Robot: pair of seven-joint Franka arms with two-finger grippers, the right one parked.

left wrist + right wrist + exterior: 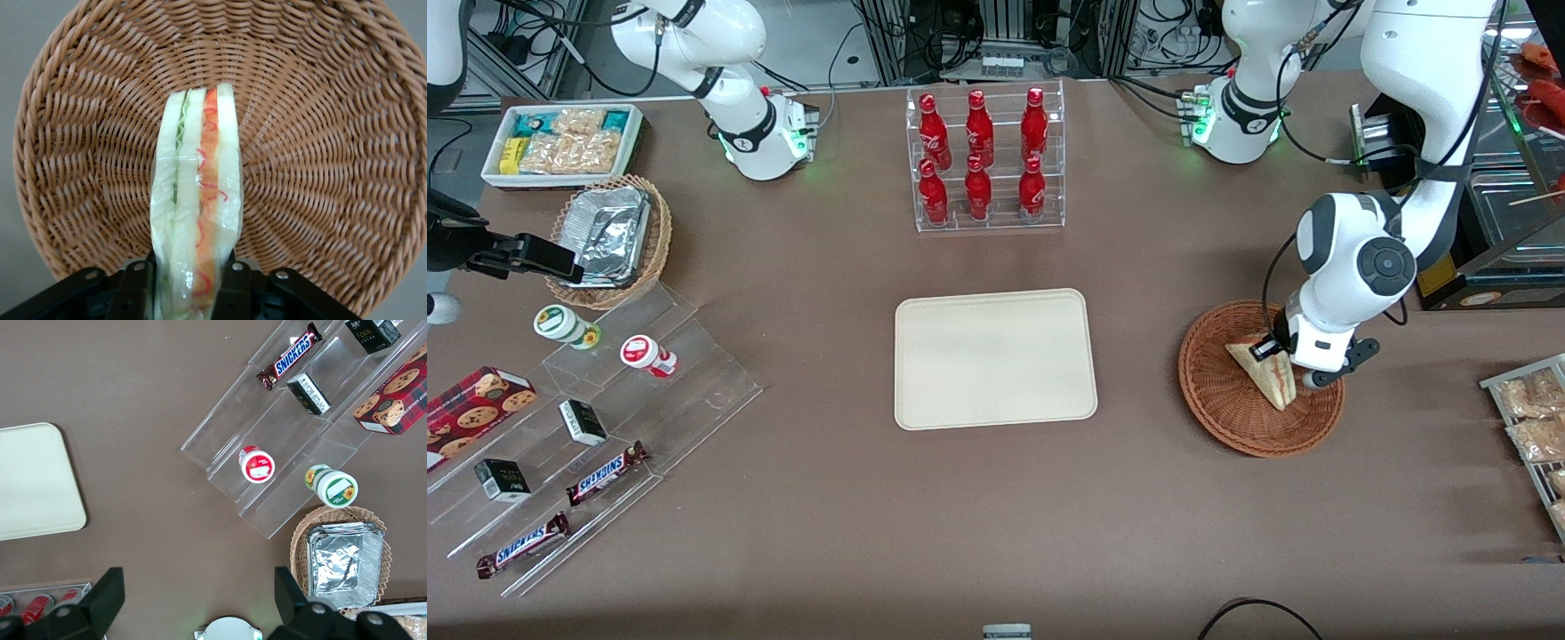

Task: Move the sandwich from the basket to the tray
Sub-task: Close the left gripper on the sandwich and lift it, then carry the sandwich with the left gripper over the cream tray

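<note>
The sandwich [1267, 373], a clear-wrapped wedge of white bread with red and green filling [198, 200], stands on edge in the round reddish-brown wicker basket [1227, 418] toward the working arm's end of the table. My gripper [1285, 356] is down in the basket, shut on the sandwich, with a black finger pressed against each bread face [193, 283]. The woven basket floor [313, 153] shows all around the wedge. The cream tray [996, 357] lies flat at the table's middle, apart from the basket, with nothing on it.
A clear rack of red bottles [985, 160] stands farther from the camera than the tray. Toward the parked arm's end are a tan basket of foil containers [609, 236], a white snack bin [560, 142] and a clear stepped stand with cups and candy bars [596, 427]. Packets on a rack [1534, 427] lie beside the basket.
</note>
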